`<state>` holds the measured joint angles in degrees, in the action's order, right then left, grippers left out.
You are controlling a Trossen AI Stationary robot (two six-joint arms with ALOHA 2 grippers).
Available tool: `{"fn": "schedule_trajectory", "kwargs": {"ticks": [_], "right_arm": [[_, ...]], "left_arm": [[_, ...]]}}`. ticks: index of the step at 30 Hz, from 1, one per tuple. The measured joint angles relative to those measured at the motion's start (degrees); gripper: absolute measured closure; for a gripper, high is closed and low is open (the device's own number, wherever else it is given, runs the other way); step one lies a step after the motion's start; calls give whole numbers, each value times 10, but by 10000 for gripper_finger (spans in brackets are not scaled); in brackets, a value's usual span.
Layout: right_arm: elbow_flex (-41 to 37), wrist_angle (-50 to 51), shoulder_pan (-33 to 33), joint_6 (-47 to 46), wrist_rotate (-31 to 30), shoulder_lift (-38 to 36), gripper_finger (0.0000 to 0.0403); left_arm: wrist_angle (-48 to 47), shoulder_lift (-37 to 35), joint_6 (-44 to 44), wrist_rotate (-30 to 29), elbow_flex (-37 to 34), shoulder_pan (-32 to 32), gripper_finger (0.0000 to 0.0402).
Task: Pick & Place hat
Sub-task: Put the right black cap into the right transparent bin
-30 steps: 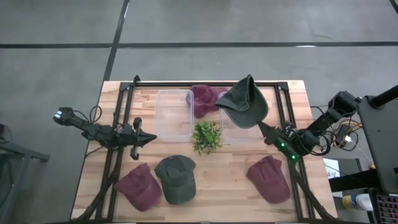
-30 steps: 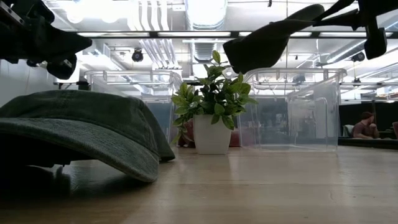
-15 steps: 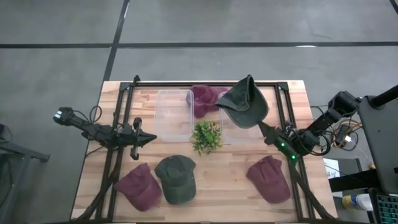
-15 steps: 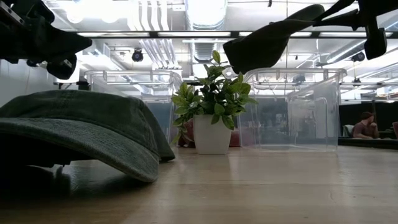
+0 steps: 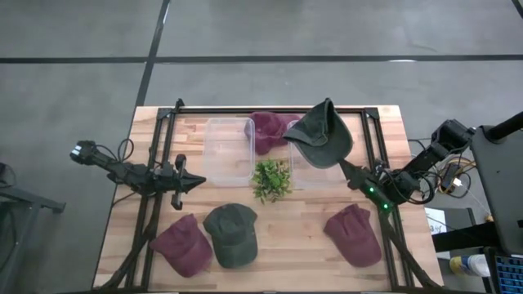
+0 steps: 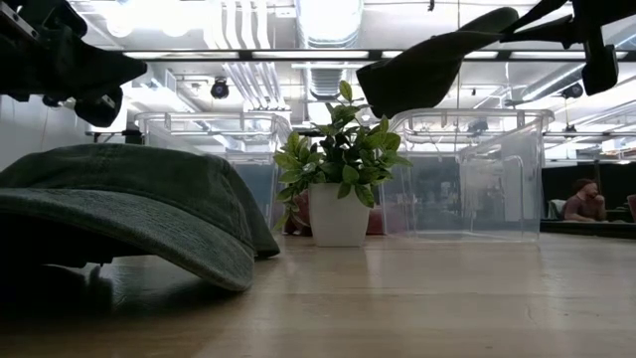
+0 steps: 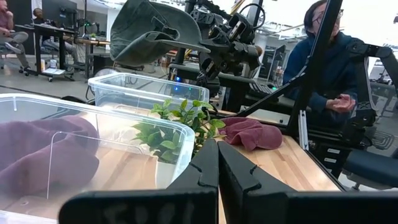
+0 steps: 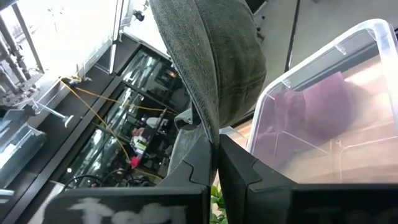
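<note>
Bins first: two clear plastic bins sit side by side toward 12 o'clock on the wooden surface (image 5: 286, 245), seen from above. The left bin (image 5: 228, 151) shows only bare bottom, with a maroon hat (image 5: 269, 129) lying against its 2 o'clock edge, between the two bins; whether it rests inside a wall cannot be told. The right bin (image 5: 304, 171) is largely covered by the green hat (image 5: 320, 135) held in the air above it. The right hand (image 5: 346, 168), clenched on that hat's edge, reaches in from 3 o'clock. A small potted plant (image 5: 271, 179) stands at the centre, just beside both bins.

Toward 6 o'clock lie a second green hat (image 5: 231, 234) touching a maroon cap (image 5: 184, 243) at 7 o'clock, and another maroon hat (image 5: 354, 234) at 5 o'clock.

The left hand (image 5: 196, 181), shut on nothing, hangs at 9 o'clock.

From surface height, the near green hat hides the lower left of the view, and the raised hat is just below the top edge.
</note>
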<state>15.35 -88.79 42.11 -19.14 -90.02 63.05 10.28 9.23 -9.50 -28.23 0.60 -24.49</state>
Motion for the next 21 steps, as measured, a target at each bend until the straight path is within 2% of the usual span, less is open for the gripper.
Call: {"fn": "schedule_trajectory", "kwargs": {"ticks": [21], "right_arm": [[0, 1, -2, 5, 0, 0, 389]], "left_arm": [[0, 0, 1, 0, 0, 0, 402]]}}
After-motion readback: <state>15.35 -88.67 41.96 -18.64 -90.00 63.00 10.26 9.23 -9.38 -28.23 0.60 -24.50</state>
